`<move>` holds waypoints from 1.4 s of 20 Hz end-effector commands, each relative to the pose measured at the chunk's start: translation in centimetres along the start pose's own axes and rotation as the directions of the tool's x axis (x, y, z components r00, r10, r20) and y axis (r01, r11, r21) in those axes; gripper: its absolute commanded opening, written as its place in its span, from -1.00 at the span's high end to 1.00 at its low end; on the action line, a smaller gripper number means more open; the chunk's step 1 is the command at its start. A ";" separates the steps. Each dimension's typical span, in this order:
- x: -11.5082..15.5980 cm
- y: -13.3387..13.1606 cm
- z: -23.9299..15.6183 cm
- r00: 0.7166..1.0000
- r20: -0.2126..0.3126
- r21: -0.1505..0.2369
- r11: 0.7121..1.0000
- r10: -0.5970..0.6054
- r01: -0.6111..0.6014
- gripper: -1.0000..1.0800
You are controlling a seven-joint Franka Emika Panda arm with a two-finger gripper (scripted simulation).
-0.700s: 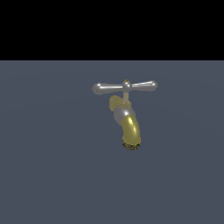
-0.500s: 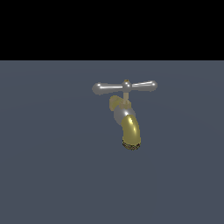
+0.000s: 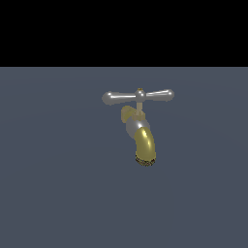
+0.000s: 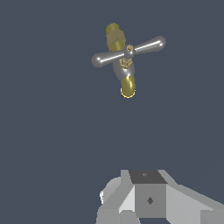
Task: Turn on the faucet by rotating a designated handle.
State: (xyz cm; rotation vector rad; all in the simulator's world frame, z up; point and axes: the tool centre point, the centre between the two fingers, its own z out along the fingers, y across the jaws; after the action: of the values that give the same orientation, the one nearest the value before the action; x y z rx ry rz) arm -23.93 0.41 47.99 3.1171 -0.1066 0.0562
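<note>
Hand hanging well apart from the untouched faucet

The faucet (image 3: 139,127) is standing mid-counter (image 3: 53,193), its handle (image 3: 138,96) lying level; the hand (image 4: 144,205) is showing only its base, fingers hidden, so I cannot tell its state. A misjudged approach risks glancing off the handle's rounded ends.

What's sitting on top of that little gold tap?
On top of the faucet sits a silver crossbar handle with two rounded ends, centred on a thin brass stem. Where the stem joins the body is in plain view. Nothing rests on the handle.
</note>
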 end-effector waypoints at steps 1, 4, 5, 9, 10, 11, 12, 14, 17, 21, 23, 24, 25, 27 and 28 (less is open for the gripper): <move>0.4 -0.6 0.8 0.999 0.002 0.000 0.999 0.034 -0.034 1.00; 1.2 -1.6 2.0 0.996 0.004 0.000 0.996 0.085 -0.085 1.00; 1.5 -1.9 2.4 0.994 0.004 0.000 0.994 0.105 -0.105 1.00; 2.8 -3.4 4.4 0.982 0.008 0.000 0.982 0.190 -0.190 1.00; 3.2 -3.7 4.9 0.977 0.009 0.000 0.977 0.212 -0.212 1.00; 3.6 -4.1 5.4 0.972 0.010 0.000 0.972 0.234 -0.234 1.00; 3.9 -4.4 6.0 0.967 0.010 0.000 0.967 0.255 -0.255 1.00; 4.7 -5.1 7.0 0.955 0.012 0.000 0.955 0.298 -0.298 1.00; 6.0 -6.0 8.5 0.933 0.015 -0.001 0.933 0.361 -0.361 1.00; 7.8 -7.1 10.6 0.897 0.018 -0.002 0.897 0.442 -0.442 1.00; 8.7 -7.6 11.6 0.876 0.020 -0.002 0.876 0.481 -0.481 1.00; 9.2 -7.8 12.1 0.865 0.021 -0.002 0.866 0.501 -0.501 1.00; 9.6 -8.0 12.7 0.854 0.022 -0.003 0.854 0.519 -0.520 1.00; 10.6 -8.4 13.7 0.831 0.023 -0.003 0.831 0.556 -0.556 1.00; 11.1 -8.6 14.2 0.818 0.024 -0.004 0.819 0.574 -0.574 1.00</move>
State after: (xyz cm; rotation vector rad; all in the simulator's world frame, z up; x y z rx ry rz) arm -12.59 7.67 34.82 2.9721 -0.9947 0.0279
